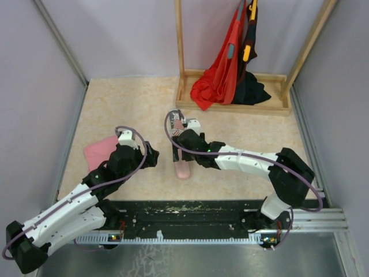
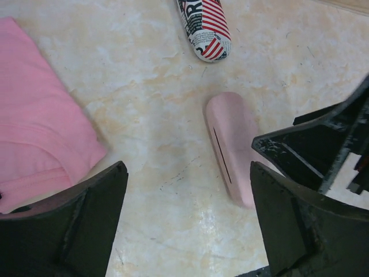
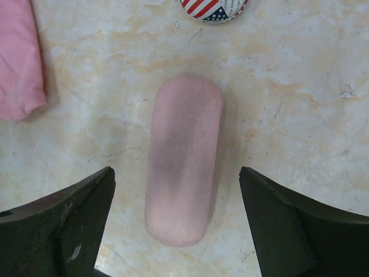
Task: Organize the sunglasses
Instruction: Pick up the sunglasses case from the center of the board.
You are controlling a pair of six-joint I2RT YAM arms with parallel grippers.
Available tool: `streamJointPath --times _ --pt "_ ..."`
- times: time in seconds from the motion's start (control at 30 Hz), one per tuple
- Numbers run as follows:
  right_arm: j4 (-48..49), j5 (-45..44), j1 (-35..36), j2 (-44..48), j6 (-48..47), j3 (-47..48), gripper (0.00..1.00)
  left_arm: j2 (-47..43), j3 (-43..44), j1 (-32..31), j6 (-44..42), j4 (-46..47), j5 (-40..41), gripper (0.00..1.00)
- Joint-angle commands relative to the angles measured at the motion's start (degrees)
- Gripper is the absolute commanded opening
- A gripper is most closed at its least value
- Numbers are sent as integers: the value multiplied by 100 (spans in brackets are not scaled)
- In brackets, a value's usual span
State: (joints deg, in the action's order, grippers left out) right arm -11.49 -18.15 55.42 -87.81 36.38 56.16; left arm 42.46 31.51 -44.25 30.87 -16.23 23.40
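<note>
No sunglasses show in any view. A closed pink case (image 1: 183,167) (image 2: 233,144) (image 3: 184,156) lies flat on the table. Beyond its far end lies a flag-printed case (image 1: 177,123) (image 2: 206,26) (image 3: 214,8). My right gripper (image 1: 180,145) (image 3: 176,179) hovers open above the pink case, a finger on each side and neither touching it. My left gripper (image 1: 154,157) (image 2: 187,190) is open just left of the pink case, with bare table between its fingers. The right gripper's black finger (image 2: 323,144) sits at the right of the left wrist view.
A folded pink cloth (image 1: 101,151) (image 2: 34,127) (image 3: 20,57) lies to the left, beside my left arm. At the back stands a wooden rack (image 1: 230,107) hung with a red bag (image 1: 222,75) and dark fabric. Walls close in both sides.
</note>
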Motion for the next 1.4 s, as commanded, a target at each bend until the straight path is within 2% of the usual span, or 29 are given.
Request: streamJointPath --times 0.0,0.07,0.37,0.47,0.6,0.87,0.97,1.13,1.37 --pt "-620 -647 275 -578 183 714 89 -435 -114 -2 181 -309 102 95" --pt "-876 -713 355 -974 214 961 90 -578 -156 2 209 -332 71 99" --pt "-1023 -433 419 -1533 274 1173 88 -681 -187 -3 252 -299 -31 99" --pt "-1002 -346 420 -1661 276 1187 81 -703 -189 -3 241 -264 -50 99" --pt "-970 -411 420 -1657 273 1160 67 -733 -195 0 236 -266 -70 100" --pt "-913 -757 392 -1147 335 795 55 -715 -189 -3 253 -276 -84 100" --pt "-810 -863 157 -802 251 490 51 -657 -192 -3 261 -222 -114 100" --pt "-464 -540 -550 -427 -252 157 43 -486 -213 -3 298 -161 -228 100" --pt "-65 -102 -1366 -1065 -1030 646 43 -423 -267 -3 373 -109 -327 100"
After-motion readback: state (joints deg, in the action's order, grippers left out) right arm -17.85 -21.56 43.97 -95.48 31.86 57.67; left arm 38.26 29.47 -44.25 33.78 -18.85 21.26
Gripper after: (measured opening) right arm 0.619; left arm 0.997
